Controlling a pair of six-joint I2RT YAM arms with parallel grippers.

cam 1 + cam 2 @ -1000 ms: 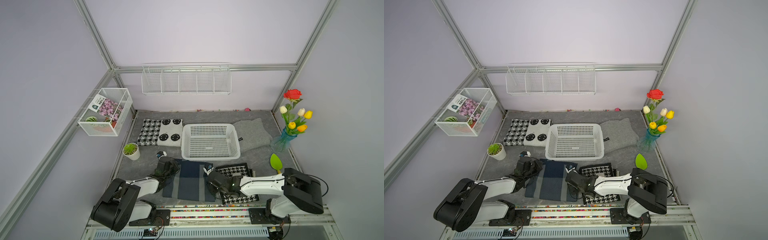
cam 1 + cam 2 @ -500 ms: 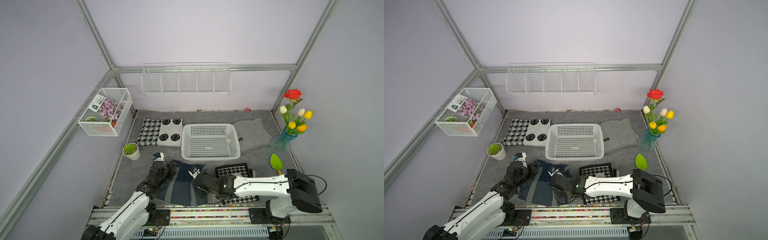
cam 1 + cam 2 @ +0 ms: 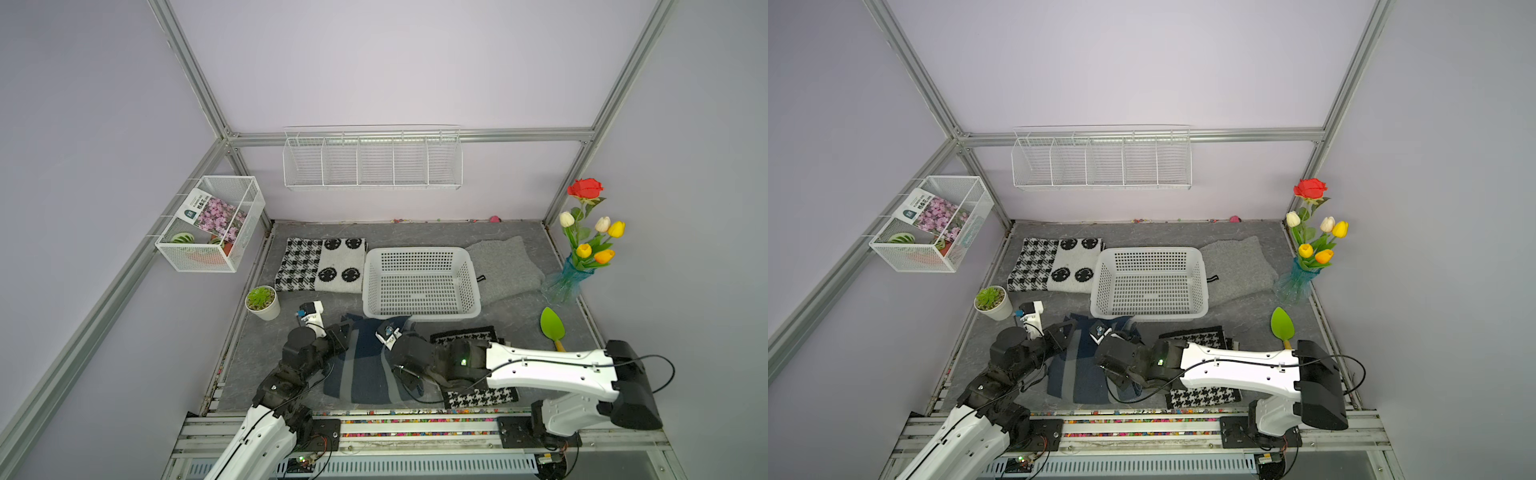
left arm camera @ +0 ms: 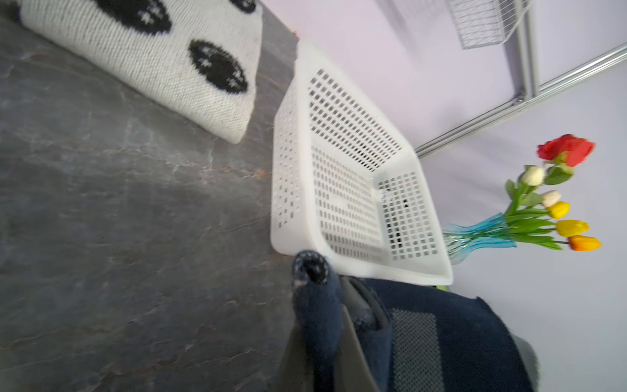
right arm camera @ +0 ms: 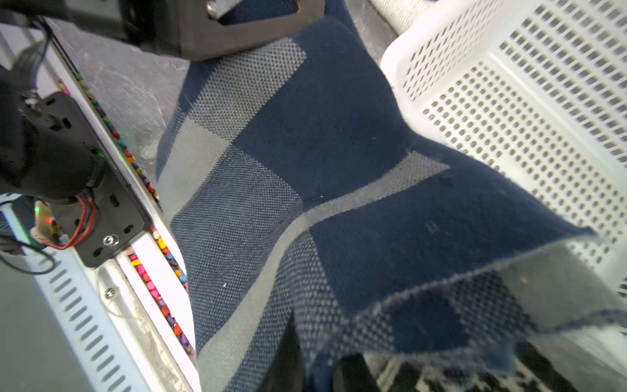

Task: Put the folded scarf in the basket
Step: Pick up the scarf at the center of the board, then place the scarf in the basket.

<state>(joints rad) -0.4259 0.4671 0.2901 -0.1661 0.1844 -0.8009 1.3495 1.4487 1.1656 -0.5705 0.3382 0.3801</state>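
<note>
Nearest, at the front rail, the scarf (image 3: pixel 365 370), navy with grey checks, hangs with its near end off the grey surface (image 3: pixel 266 353). Its far end is raised off the surface, just short of the basket (image 3: pixel 419 314).

The left pincer (image 3: pixel 344 330) is clenched on the scarf's far left corner; its wrist view shows a fold of navy cloth (image 4: pixel 319 305) pinched between the fingers, right at the basket's near corner (image 4: pixel 291 244). The right pincer (image 3: pixel 405 332) is clenched on the right edge, short of the far right corner. In its wrist view the scarf (image 5: pixel 322 152) sags between the two grips, and the lifted edge crosses in front of the basket's rim (image 5: pixel 400 57). Whether cloth touches the rim I cannot tell.

Beside the scarf, under the right arm, lies a houndstooth cloth (image 3: pixel 478 398). A green spatula (image 3: pixel 552 326) lies further right, and a potted plant (image 3: pixel 262 302) stands left of the left pincer.

The basket holds nothing in both top views (image 3: pixel 1150 316). It is flanked by a dotted black-and-white cloth (image 3: pixel 324 266) on the left and a grey cloth (image 3: pixel 503 266) on the right. A blue vase (image 3: pixel 565 282) of flowers stands by the right wall.

On the walls hang a mesh box (image 3: pixel 212 224) and a wire rack (image 3: pixel 372 160).
</note>
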